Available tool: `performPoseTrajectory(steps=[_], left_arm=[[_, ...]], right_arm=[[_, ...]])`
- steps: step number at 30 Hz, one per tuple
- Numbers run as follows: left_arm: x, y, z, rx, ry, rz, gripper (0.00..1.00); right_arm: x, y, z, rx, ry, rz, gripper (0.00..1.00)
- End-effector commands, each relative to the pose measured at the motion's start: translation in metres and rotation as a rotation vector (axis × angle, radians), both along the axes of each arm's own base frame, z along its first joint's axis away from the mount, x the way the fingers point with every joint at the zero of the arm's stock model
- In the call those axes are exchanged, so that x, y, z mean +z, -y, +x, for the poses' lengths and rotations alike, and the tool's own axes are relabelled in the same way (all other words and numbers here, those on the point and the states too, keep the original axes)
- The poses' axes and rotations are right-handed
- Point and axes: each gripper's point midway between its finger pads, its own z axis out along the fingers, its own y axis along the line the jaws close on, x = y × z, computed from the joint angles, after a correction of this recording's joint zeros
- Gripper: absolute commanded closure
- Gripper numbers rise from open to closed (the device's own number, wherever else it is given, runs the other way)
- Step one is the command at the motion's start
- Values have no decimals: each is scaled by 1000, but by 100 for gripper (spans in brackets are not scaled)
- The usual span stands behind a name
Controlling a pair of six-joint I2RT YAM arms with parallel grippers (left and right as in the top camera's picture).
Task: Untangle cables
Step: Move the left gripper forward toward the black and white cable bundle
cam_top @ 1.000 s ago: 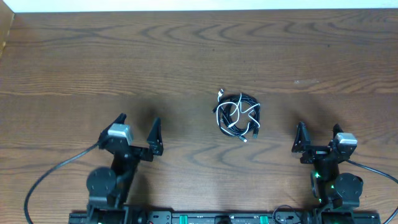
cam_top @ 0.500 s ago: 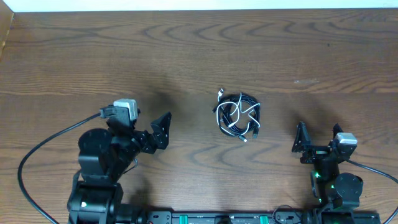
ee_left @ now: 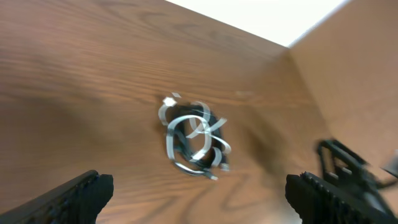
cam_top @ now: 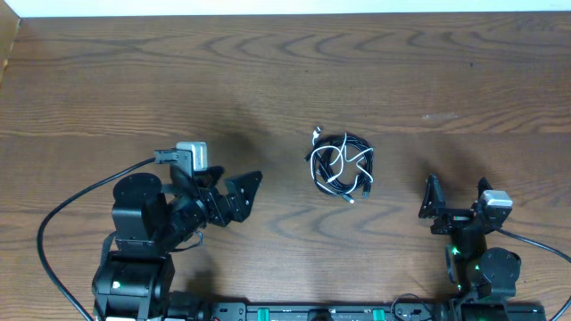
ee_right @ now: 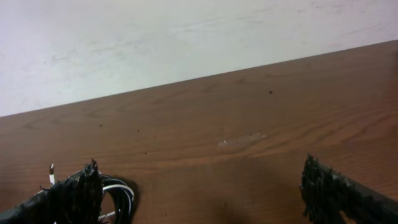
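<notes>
table [cam_top: 107, 80]: wood, bundle near middle | left gripper [cam_top: 230, 185]: jaws spread, empty, angled toward bundle, slightly nearer | right gripper [cam_top: 457, 199]: jaws spread, empty, bundle forward-left | cables [cam_top: 343, 168]: roundish knot, no clear long axis, ahead of left jaws, apart | white cord [cam_top: 313, 162]: looped among black
</notes>
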Motion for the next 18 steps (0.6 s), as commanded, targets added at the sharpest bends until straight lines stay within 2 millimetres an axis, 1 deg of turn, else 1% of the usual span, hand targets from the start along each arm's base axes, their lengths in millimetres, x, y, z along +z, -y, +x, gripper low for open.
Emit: performPoseTrajectory(steps=[1, 2, 4, 10, 12, 15, 18], left_arm=[[16, 22, -20, -145, -15, -91, 2], [14, 25, -25, -163, -36, -103, 2], [17, 28, -28, -194, -36, -119, 2], [20, 28, -26, -193, -17, -118, 2], [18, 24, -22, -150, -31, -114, 2], [13, 10, -8, -19, -63, -107, 2], [17, 2, 2, 52, -55, -104, 2]], right_arm=[[-2, -1, 0, 4, -6, 10, 1], [-2, -1, 0, 4, -6, 10, 1], [-2, -1, 0, 4, -6, 10, 1], [-2, -1, 0, 4, -6, 10, 1], [-2, -1, 0, 4, -6, 10, 1], [-2, -1, 0, 4, -6, 10, 1], [-2, -1, 0, 4, -6, 10, 1]])
